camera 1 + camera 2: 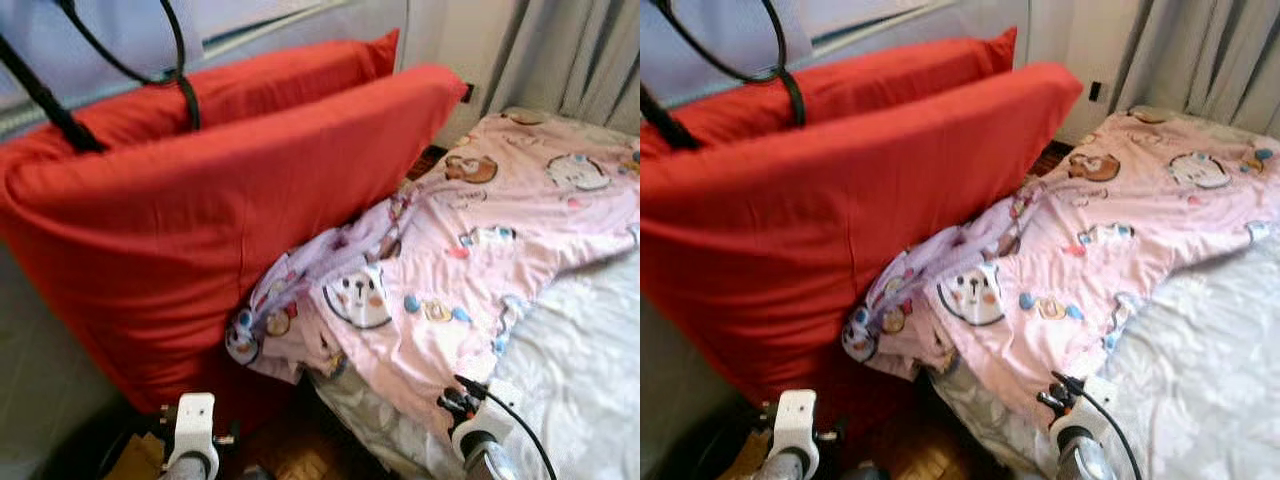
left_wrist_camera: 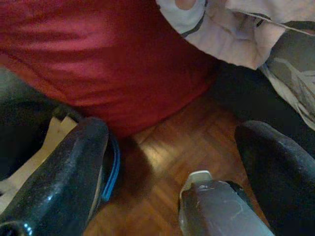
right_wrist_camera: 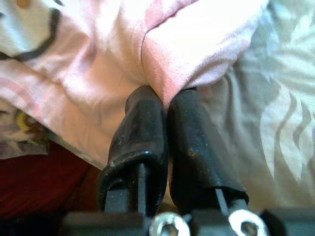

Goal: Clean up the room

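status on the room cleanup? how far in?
Early. Nothing looks finished: the pink blanket lies rumpled, spilling off the bed beside the red cushions. In hand: the right gripper pinches a blanket fold. Left gripper is open over the wood floor. Straightening remains.

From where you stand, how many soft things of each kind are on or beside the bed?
Large red fabric cushions: 2
Pink cartoon-print blanket: 1, its edge pinched by the right gripper
White patterned bed sheet: 1
Total: 4
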### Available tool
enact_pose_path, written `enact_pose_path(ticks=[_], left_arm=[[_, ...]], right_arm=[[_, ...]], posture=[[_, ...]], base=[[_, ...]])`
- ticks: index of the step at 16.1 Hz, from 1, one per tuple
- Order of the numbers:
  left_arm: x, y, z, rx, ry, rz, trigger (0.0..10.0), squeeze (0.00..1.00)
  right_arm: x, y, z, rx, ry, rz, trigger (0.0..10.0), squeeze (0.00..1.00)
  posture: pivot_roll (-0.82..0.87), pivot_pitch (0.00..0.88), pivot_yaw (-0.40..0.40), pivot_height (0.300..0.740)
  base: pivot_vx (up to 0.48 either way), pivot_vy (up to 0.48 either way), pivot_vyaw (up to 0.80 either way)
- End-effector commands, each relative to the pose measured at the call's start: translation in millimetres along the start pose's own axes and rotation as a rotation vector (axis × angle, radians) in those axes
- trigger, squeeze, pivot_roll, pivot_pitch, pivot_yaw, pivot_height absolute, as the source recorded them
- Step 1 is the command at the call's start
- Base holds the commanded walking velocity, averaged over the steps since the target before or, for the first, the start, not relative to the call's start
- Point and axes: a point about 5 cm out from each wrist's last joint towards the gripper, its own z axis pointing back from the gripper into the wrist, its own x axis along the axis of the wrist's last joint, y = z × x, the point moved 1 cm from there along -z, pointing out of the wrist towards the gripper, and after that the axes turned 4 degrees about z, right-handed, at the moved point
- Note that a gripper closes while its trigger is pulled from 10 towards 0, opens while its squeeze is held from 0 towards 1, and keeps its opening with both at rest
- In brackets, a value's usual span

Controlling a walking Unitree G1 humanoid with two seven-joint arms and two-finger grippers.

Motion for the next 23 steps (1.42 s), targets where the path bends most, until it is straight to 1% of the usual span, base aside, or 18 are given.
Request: enact_pose_path(ticks=[1, 6, 11, 18, 23], left_arm=[[-10, 4.6, 3.1, 0.016, 0.039, -0.012, 10.0, 0.0], [-28, 4.3, 9.0, 0.024, 0.109, -0.025, 10.0, 0.0], [-34, 3.8, 11.0, 0.02, 0.139, -0.047, 10.0, 0.0], [-33, 8.9, 11.1, 0.015, 0.136, -0.049, 10.0, 0.0], [-33, 7.7, 11.6, 0.009, 0.132, -0.056, 10.0, 0.0]], right_arm=[[-4, 1.2, 1.2, 0.002, 0.014, 0.025, 10.0, 0.0], [-4, 2.1, 1.4, 0.004, 0.013, 0.041, 10.0, 0.0], [-6, 4.9, 0.8, 0.016, 0.031, 0.047, 10.0, 0.0], [-6, 9.1, 0.1, 0.014, 0.018, 0.042, 10.0, 0.0], [-2, 4.3, 0.2, -0.011, -0.002, 0.04, 10.0, 0.0]], posture=[[-0.08, 0.0, 0.002, 0.737], [-0.09, 0.0, 0.001, 0.74], [-0.08, 0.0, -0.006, 0.74], [-0.08, 0.0, 0.002, 0.74], [-0.08, 0.0, 0.005, 0.74]], base=[[0.0, 0.0, 0.0], [0.0, 0.0, 0.0], [0.0, 0.0, 0.0], [0.0, 0.0, 0.0], [0.0, 0.0, 0.0]])
